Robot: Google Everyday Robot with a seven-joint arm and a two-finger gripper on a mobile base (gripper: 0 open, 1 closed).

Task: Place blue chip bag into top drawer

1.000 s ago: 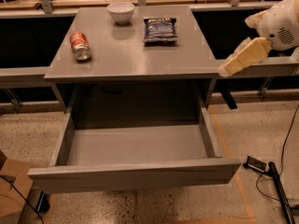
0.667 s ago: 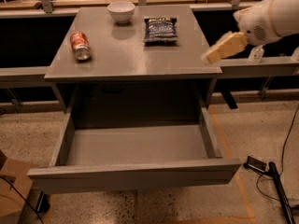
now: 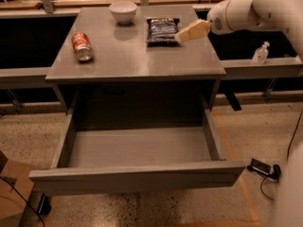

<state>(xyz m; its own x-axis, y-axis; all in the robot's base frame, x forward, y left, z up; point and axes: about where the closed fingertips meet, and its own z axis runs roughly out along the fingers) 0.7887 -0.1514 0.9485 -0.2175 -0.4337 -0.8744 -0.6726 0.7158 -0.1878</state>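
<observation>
Camera view: blue chip bag [image 3: 162, 30] lies just beside the hand [image 3: 180, 37]; grip state unclear.

Lab-like workroom: speckled floor [image 3: 246, 126], cables [image 3: 271, 170], grey table [image 3: 132, 56], claw [image 3: 180, 37] over its right side.

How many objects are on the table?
3: bowl at the back, chip bag right of it, soda can lying left. Gripper is at the bag's right edge.

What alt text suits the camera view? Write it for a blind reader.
The robot's tool is at the right edge of a blue chip bag lying on a grey table. Below, the top drawer stands pulled open, empty. A red can and a white bowl sit on the table.
</observation>
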